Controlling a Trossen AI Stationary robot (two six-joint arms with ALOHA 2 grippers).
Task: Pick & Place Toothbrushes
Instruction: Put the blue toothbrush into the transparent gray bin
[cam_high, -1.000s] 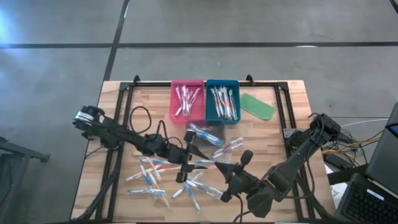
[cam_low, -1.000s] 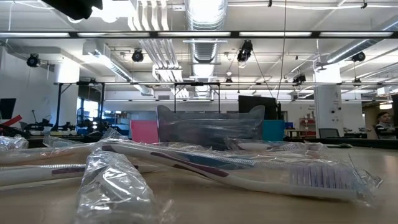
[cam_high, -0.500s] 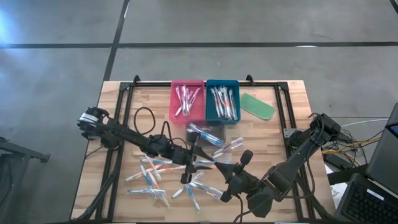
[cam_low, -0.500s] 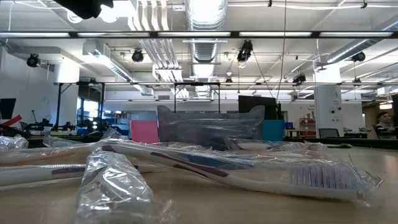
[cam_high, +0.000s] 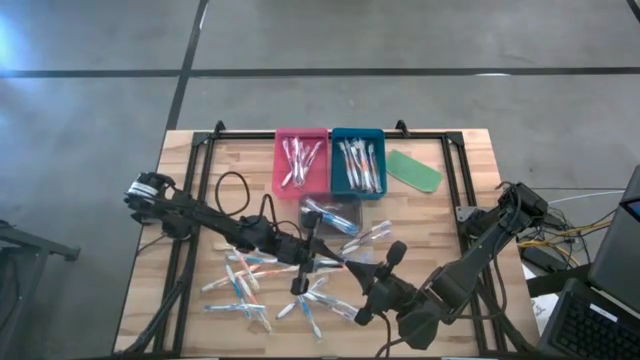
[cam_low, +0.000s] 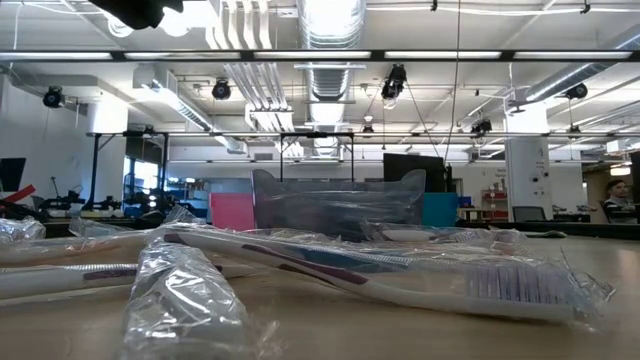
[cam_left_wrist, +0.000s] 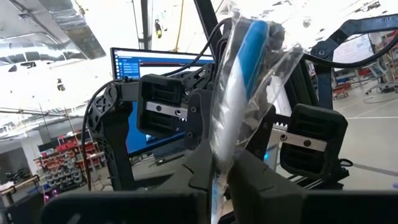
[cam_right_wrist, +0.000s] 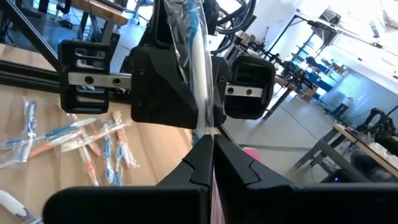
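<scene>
One toothbrush in a clear wrapper hangs above the middle of the table, between my two grippers. My left gripper comes from the table's left and is shut on it. My right gripper comes from the near right and is shut on its other end. In the left wrist view the wrapped toothbrush shows a blue part. Several more wrapped toothbrushes lie flat on the wood below. Others lie in the pink tray and the blue tray. My left gripper pinches the wrapped toothbrush's nearer end between its two fingers, wrapper and all. The brush runs on out past the fingertips toward the other gripper, clear of the table. My right gripper pinches the opposite end between its shut fingers, coming level from the table's near right. The brush runs along the fingers toward my left gripper, clear of the table.
A flat green oblong piece lies right of the blue tray. A clear grey bin sits in front of the trays. A black frame borders the table. In the low view a wrapped toothbrush lies close in front.
My left gripper has shifted a little toward the table's right edge, closer to my right gripper, and then stayed still. The right arm and the toothbrushes on the table have kept their places.
</scene>
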